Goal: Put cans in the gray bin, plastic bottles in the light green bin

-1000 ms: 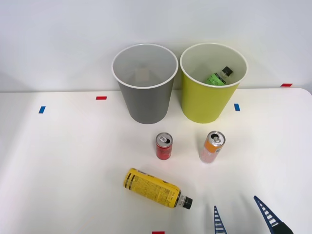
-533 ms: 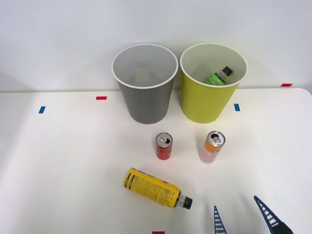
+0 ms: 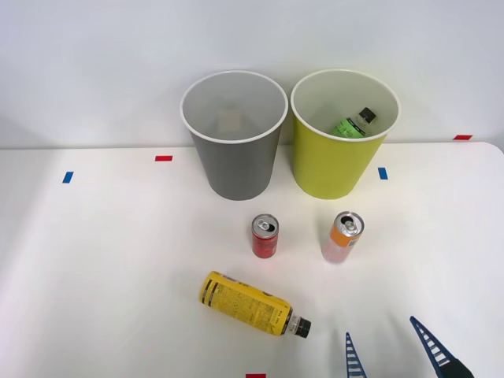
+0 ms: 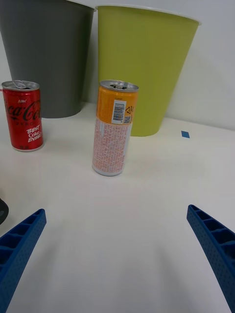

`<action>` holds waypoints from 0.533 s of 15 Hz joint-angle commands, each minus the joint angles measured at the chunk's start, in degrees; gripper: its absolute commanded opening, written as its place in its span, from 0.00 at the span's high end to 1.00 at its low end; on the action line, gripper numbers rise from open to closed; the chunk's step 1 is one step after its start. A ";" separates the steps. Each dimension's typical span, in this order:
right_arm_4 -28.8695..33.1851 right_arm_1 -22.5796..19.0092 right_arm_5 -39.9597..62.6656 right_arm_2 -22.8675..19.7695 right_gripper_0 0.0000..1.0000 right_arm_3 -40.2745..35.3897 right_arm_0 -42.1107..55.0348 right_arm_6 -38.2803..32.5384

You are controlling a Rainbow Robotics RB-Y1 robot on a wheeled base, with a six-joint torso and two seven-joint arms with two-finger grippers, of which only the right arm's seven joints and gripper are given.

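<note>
While my right gripper [image 4: 117, 254] hangs spread and empty, the orange can [image 4: 113, 128] stands upright ahead, near the light green bin [image 4: 144, 63]. Pickup pending: advance, straddle the can, close, then carry it to the gray bin [image 3: 234, 134].

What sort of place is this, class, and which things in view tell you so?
Probably a robot test bench, not a home: a bare white table marked with coloured tape, two sorting bins, the gray bin and the light green bin, and a plain wall.
</note>
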 commanded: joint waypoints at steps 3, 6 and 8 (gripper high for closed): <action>-0.09 0.53 0.70 -0.09 0.00 2.29 -0.26 0.00; -1.05 2.02 -0.79 -0.26 0.00 2.72 -1.05 -0.44; -2.28 2.64 -0.70 -1.23 0.00 2.72 -2.46 -1.05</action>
